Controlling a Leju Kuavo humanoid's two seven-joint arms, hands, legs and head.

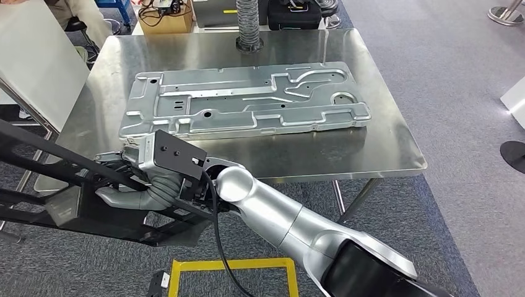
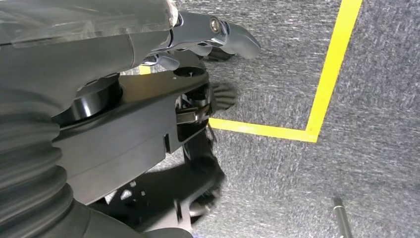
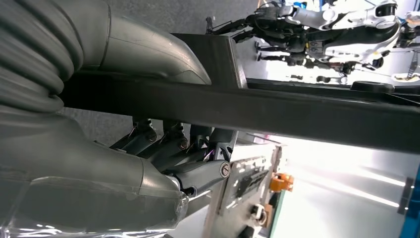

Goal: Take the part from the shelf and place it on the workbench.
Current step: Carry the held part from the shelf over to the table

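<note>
**Right hand clamped on a dark frame bar**

The robot's right hand (image 1: pixel 133 179) wraps its fingers (image 3: pixel 163 148) around a black metal frame bar (image 1: pixel 56 158). The large stamped silver sheet-metal part (image 1: pixel 244 99) lies flat on the steel workbench (image 1: pixel 384 154), just beyond the fingers. I judge releasing slowly is wise. The left hand (image 2: pixel 213 37) hangs with nothing between its fingers; I cannot tell how curled they are.

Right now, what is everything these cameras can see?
Stamped metal part: one, silver, flat on the workbench.
Workbench: one, steel top.
Ribbed hose: one, grey, at the workbench's far edge.
Cardboard box: one, brown, behind the workbench.
Black frame: one, dark bars, in front of the workbench's near left corner.
Floor tape: yellow lines on grey carpet.
Right hand: fingers wrapped around a black frame bar.
Left hand: over the carpet; grip unclear.
</note>
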